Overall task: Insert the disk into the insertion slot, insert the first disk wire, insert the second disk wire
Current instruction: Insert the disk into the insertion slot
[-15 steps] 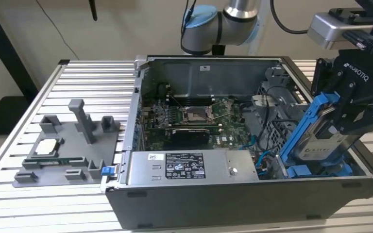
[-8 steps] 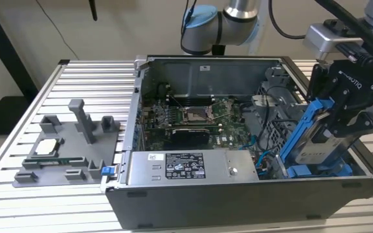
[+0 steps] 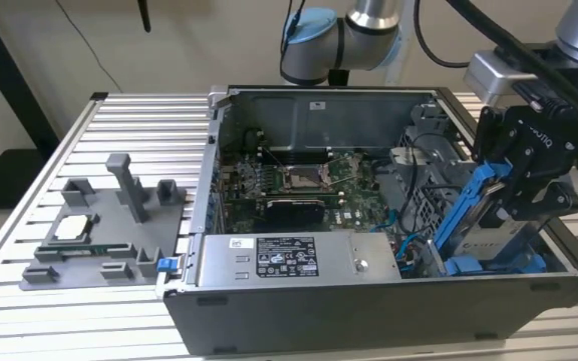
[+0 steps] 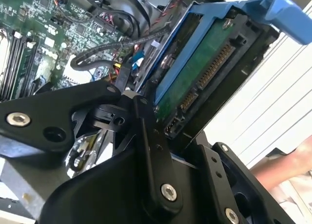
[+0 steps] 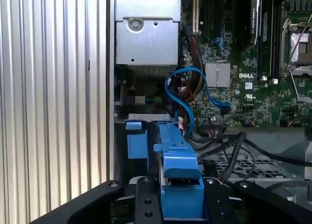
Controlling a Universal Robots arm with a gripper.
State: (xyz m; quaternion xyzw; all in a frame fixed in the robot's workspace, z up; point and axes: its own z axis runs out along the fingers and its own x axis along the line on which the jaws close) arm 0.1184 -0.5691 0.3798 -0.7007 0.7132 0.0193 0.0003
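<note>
The gripper gripped the disk, tilted over the insertion slot at the exterior view's right end of the case, where that tilt could probably jam its frame or pinch the nearby blue cable.

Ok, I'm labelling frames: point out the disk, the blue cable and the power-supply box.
the disk (image 4: 204, 72), second wrist view, green circuit board.
the blue cable (image 5: 191, 121), first wrist view, lower strand.
the power-supply box (image 3: 369, 256), exterior view, bare grey face.
</note>
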